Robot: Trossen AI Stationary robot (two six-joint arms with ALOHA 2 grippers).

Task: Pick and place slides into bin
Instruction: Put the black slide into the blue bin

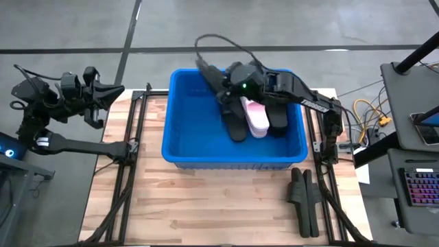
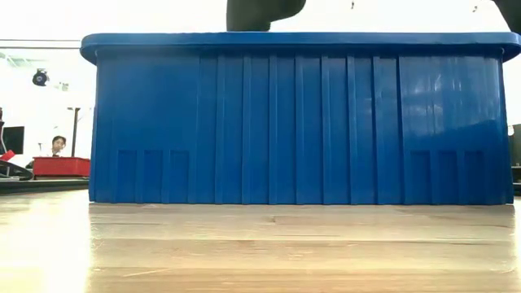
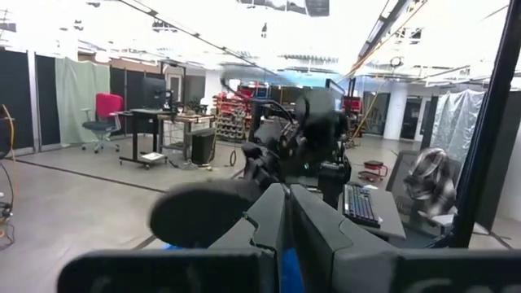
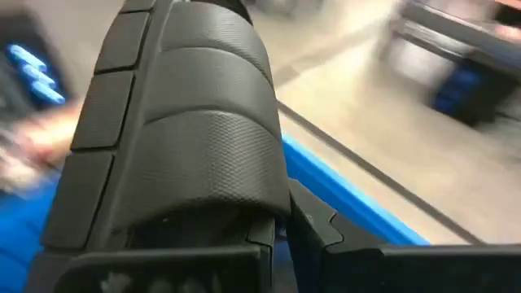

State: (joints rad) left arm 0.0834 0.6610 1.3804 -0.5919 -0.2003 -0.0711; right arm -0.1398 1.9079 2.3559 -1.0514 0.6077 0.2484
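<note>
Right gripper (image 1: 214,81) clamps 1 black slide (image 4: 195,138) over the bin (image 1: 180,147); below it lie 1 pink slide (image 1: 256,118), 2 black; high view alone shows 2 more on the table (image 1: 206,202).

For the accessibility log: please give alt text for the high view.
Seen from above, the right gripper holds a black slide over the blue bin, which contains one pink slide and black ones. Two more black slides lie on the wooden table; the left arm waits outside.
</note>
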